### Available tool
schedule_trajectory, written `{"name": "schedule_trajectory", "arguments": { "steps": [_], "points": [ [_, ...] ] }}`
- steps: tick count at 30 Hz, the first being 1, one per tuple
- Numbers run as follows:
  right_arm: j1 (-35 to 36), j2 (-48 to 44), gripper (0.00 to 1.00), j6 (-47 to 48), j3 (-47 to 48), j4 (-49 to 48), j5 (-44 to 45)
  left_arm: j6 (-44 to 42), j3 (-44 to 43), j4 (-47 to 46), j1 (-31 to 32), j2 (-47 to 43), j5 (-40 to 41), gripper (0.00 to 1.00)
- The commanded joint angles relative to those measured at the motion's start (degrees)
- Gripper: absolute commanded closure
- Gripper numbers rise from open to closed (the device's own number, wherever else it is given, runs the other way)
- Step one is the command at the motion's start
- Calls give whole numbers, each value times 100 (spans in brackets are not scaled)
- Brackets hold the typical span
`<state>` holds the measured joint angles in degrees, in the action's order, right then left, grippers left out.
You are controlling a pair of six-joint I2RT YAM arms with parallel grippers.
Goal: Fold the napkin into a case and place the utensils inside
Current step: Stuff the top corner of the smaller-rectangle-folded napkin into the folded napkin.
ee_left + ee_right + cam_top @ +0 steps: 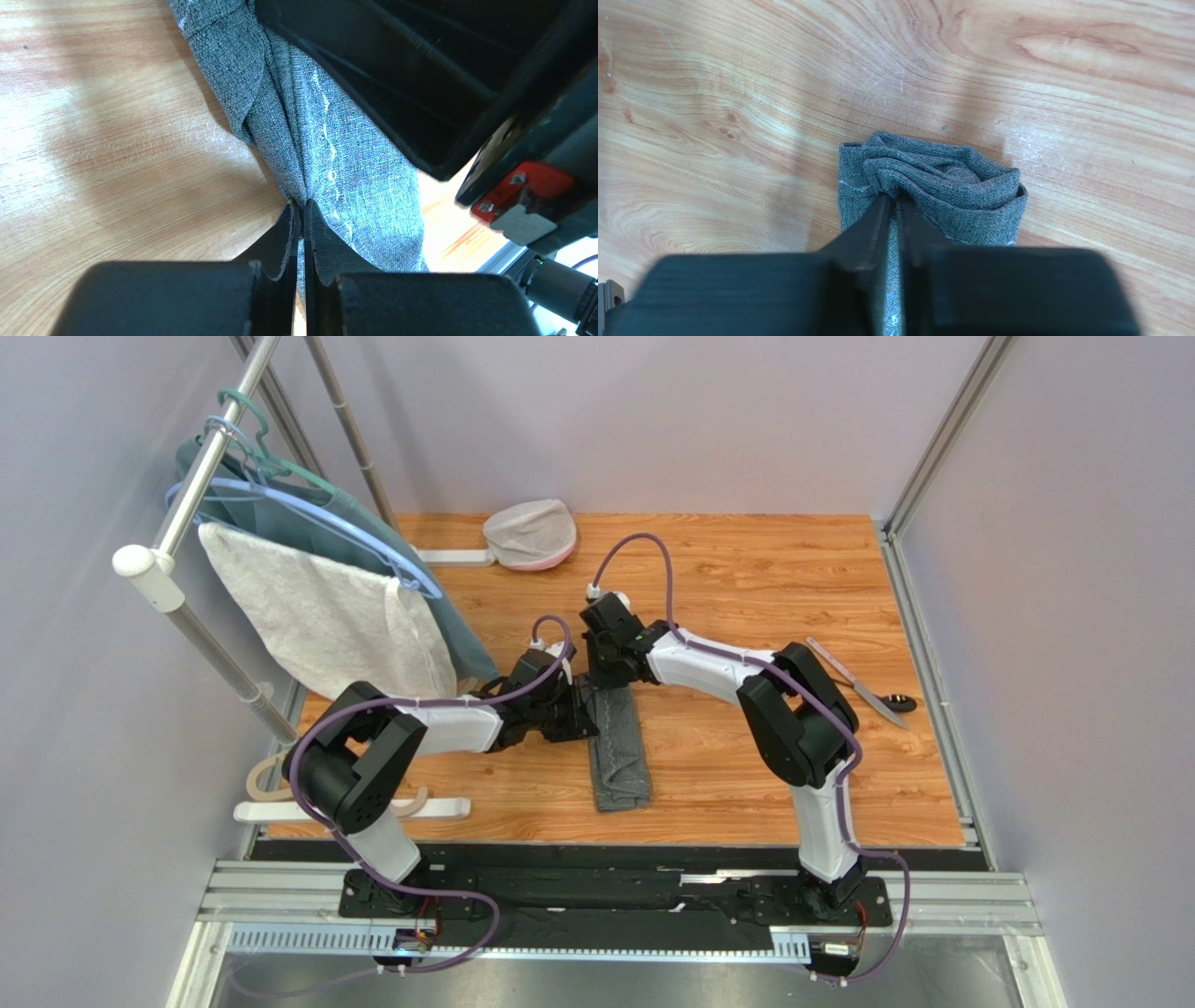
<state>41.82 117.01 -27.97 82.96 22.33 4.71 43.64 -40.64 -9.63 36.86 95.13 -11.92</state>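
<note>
Where the folded napkin [622, 763] lies as a narrow strip on the wooden table [730, 574], we see the left gripper [302, 210] pressed together on its left edge. Just beyond, the right gripper [894, 203] pinches its bunched far end (folds gathered between the fingers). The utensils [856, 679] lie well apart, rightward; a white towel [323, 623] hangs far left.

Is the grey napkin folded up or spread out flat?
Folded: the napkin is a narrow strip, its far end bunched in layers where the left gripper and the right gripper pinch it.
</note>
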Motion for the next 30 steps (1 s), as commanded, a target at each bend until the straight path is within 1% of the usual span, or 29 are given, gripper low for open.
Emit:
{"name": "schedule_trajectory", "arguments": {
  "steps": [1,3,6,8,10,13,16,20,21,23,24,27,30],
  "points": [
    [-34,-64,100,134,195,-150,522,-57,180,383,5,-30,50,99],
    [-34,-204,100,169,177,-97,540,-92,206,383,5,-82,32,98],
    [-51,-459,100,212,-16,-97,522,-101,241,453,5,-328,41,88],
    [-60,-582,100,239,-226,-246,364,-110,250,558,5,-626,85,68],
    [-95,-776,100,152,-350,-351,216,-101,215,760,-12,-985,164,57],
    [-139,-995,100,46,-552,-396,74,-136,13,1171,-143,-1364,348,56],
    [-218,-1136,100,2,-684,-422,4,-373,-373,1533,-267,-1375,646,57],
    [-350,-1224,100,-130,-869,-580,-304,-979,-1268,1789,-302,-787,902,61],
    [-359,-1225,100,-139,-878,-598,-356,-1276,-1392,1798,-294,-638,885,62],
    [-368,-1190,100,-183,-860,-624,-383,-1489,-1638,1684,-267,-251,867,62],
    [-377,-1181,100,-209,-852,-633,-592,-1664,-1718,1684,-267,-41,885,62],
    [-385,-1189,100,-288,-825,-633,-664,-1946,-1929,1770,-197,198,1077,64],
    [-412,-1198,100,-394,-834,-650,-804,-2166,-1921,1684,-83,295,1184,64]
  ]
}}
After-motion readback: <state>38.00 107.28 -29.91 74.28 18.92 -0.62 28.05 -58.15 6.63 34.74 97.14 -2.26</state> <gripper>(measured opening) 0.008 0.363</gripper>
